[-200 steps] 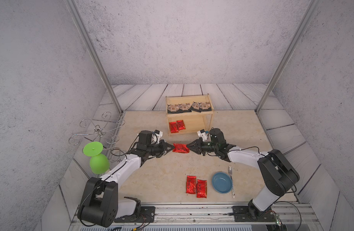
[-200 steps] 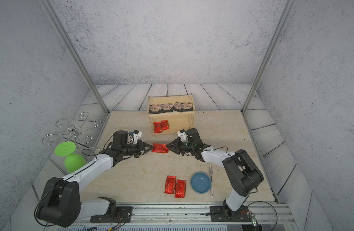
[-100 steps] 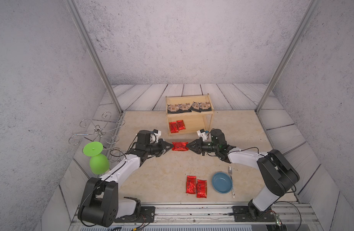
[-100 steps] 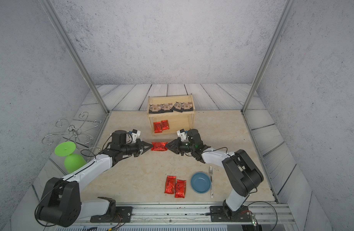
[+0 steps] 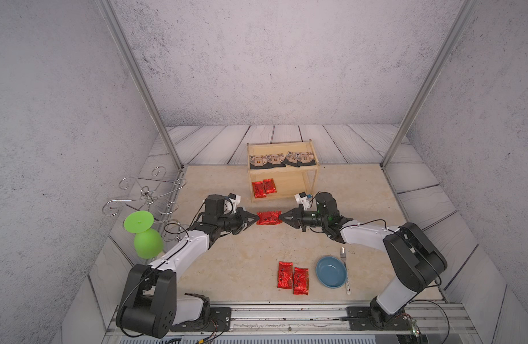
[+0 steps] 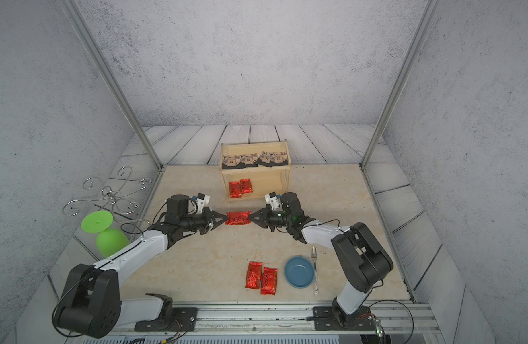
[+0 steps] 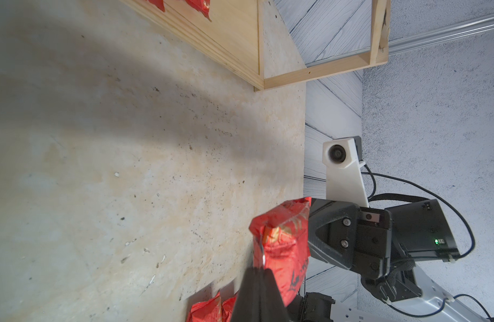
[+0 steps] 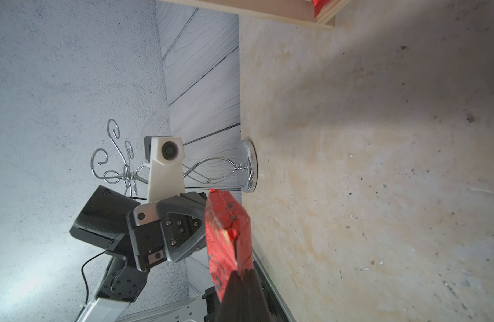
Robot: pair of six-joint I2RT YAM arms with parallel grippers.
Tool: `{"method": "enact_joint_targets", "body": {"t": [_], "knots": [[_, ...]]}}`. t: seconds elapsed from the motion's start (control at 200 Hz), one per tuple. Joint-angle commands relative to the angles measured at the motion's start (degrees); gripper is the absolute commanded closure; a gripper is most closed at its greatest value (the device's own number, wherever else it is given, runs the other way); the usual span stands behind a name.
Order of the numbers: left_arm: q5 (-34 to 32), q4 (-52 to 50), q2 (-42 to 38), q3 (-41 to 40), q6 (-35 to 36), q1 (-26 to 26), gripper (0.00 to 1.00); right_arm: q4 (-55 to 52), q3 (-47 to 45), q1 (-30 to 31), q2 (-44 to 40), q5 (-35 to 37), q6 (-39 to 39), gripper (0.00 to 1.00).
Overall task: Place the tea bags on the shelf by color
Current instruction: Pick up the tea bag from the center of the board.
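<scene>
I have both claws clamped onto one red tea bag (image 5: 268, 218), one at each short end. The left claw (image 5: 257, 219) is fully closed on the end nearer the left arm. The right claw (image 5: 280, 218) is fully closed on the opposite end. In both top views the packet spans the gap between the two tips with its printed face up. From the left wrist camera I see the foil crumpled where the right claw bites it, and the packet looks to hang clear of the tabletop (image 5: 227, 268).

The held bag sits just in front of the shelf (image 5: 315, 181), near the front edge of the lower tier but apart from it. Four black tea bags (image 5: 282, 159) lie in a row along the top tier, their edges overlapping. On the lower tier, towards its left end, the shelved red pair (image 5: 264, 187) lies side by side, touching.

The loose red pair (image 5: 292, 278) lies side by side near the front edge of the tabletop, well apart from the claws. A blue bowl (image 5: 331, 271) stands just beside them, and a fork (image 5: 348, 286) lies along the bowl's right side.

At the left edge I see a chrome wire stand (image 5: 146, 193). A green goblet (image 5: 143, 238) is beside it, tilted with its foot uppermost.
</scene>
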Motion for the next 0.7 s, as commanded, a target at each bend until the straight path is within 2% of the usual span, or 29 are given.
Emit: {"method": "enact_joint_targets", "body": {"t": [0.0, 0.38, 0.53, 0.555, 0.61, 0.696], "knots": [[0.5, 1.2, -1.3, -0.7, 0.1, 0.7, 1.0, 0.6, -0.8, -0.6, -0.7, -0.4, 0.0, 1.0], [0.7, 4.1, -2.7, -3.4, -1.6, 2.4, 1.0, -2.0, -4.2, -3.0, -4.4, 0.7, -2.3, 1.0], [0.6, 1.0, -2.5, -2.1, 0.2, 2.4, 1.0, -3.2, -3.9, -3.0, -4.9, 2.3, -3.6, 1.0], [0.4, -0.8, -2.6, -1.4, 1.2, 2.4, 0.93, -3.5, -3.9, -3.0, -5.0, 2.9, -4.0, 1.0], [-0.6, -6.0, -2.9, 0.6, 4.3, 2.5, 0.65, -4.5, -3.8, -3.0, -5.4, 4.9, -4.7, 1.0], [-3.1, -14.2, -3.9, 3.8, 9.6, 2.7, 0.46, -5.3, -3.3, -3.0, -5.4, 9.1, -4.9, 1.0]]}}
